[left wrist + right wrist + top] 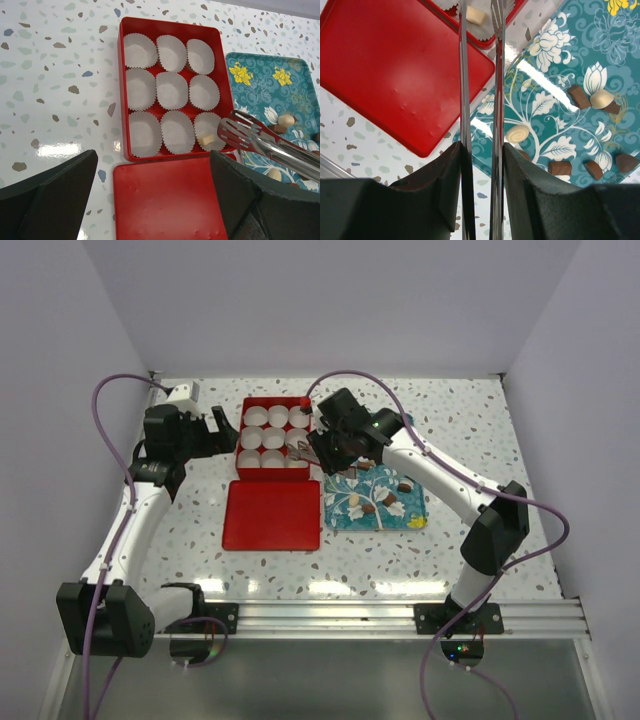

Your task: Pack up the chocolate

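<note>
Several chocolate pieces, brown (pixel 560 167) and cream-white (pixel 517 133), lie on the teal flower-print tray (pixel 560 50). One cream chocolate (pixel 207 139) lies in the near right paper cup of the red box (pixel 121 90). My right gripper (pixel 482 150) is shut on metal tongs (pixel 464 75). The tong tips (pixel 250 137) hover slightly apart beside that cup, with nothing between them. My left gripper (pixel 154 160) hangs open to the left of the red box, holding nothing.
The red box (pixel 273 437) holds several white paper cups, all but one empty. The lid (pixel 272 515) lies flat in front of it, with the tray (pixel 376 502) to its right. White walls close in the speckled table on three sides.
</note>
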You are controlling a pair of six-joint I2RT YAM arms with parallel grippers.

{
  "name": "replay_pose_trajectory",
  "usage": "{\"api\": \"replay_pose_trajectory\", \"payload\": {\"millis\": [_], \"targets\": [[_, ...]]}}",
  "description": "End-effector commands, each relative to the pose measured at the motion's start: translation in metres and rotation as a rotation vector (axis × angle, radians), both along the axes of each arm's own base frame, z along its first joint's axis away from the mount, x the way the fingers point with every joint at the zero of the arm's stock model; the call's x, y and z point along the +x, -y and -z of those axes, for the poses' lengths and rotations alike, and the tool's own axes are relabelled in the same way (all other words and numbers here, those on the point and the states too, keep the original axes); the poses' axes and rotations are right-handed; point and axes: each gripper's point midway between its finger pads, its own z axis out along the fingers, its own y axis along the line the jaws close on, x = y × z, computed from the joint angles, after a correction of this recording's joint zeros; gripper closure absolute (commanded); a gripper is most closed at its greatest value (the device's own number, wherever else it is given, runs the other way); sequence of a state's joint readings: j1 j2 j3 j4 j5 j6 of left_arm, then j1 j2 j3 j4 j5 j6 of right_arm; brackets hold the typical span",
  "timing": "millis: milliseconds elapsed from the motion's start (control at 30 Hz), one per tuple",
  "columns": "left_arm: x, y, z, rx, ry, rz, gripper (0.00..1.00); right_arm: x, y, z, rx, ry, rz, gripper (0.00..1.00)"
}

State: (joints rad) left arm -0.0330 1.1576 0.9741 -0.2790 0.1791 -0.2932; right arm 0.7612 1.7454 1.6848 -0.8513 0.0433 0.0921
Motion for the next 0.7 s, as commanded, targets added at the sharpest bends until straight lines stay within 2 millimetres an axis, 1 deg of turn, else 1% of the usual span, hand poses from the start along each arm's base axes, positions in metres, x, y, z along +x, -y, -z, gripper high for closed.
{"api": "replay_pose_trajectory", "payload": {"millis": [0, 167, 300, 433, 467, 567, 633, 667], "targets": [[0.007, -0.001, -0.020, 0.013, 0.056, 0.007, 0.00, 0.010, -0.006, -0.035, 0.068, 0.095, 0.012, 0.60], [0.007, 0.000, -0.019, 0.014, 0.054, 0.009, 0.00, 0.012, -0.004, -0.053, 0.094, 0.124, 0.028, 0.60], [0.006, -0.003, -0.014, 0.024, 0.042, -0.002, 0.00, 0.011, 0.004, -0.061, 0.075, 0.142, 0.043, 0.60], [0.007, -0.005, -0.008, 0.032, 0.025, -0.008, 0.00, 0.011, 0.024, -0.065, 0.015, 0.172, 0.085, 0.60], [0.006, -0.005, -0.008, 0.033, 0.026, -0.008, 0.00, 0.009, 0.028, -0.068, 0.010, 0.176, 0.089, 0.60], [0.009, -0.007, -0.007, 0.037, 0.020, -0.021, 0.00, 0.002, 0.046, -0.066, -0.025, 0.165, 0.114, 0.60], [0.012, -0.008, -0.005, 0.036, 0.013, -0.030, 0.00, -0.001, 0.060, -0.062, -0.045, 0.146, 0.136, 0.60], [0.013, -0.008, -0.007, 0.033, 0.017, -0.034, 0.00, -0.004, 0.067, -0.060, -0.049, 0.135, 0.146, 0.60]]}}
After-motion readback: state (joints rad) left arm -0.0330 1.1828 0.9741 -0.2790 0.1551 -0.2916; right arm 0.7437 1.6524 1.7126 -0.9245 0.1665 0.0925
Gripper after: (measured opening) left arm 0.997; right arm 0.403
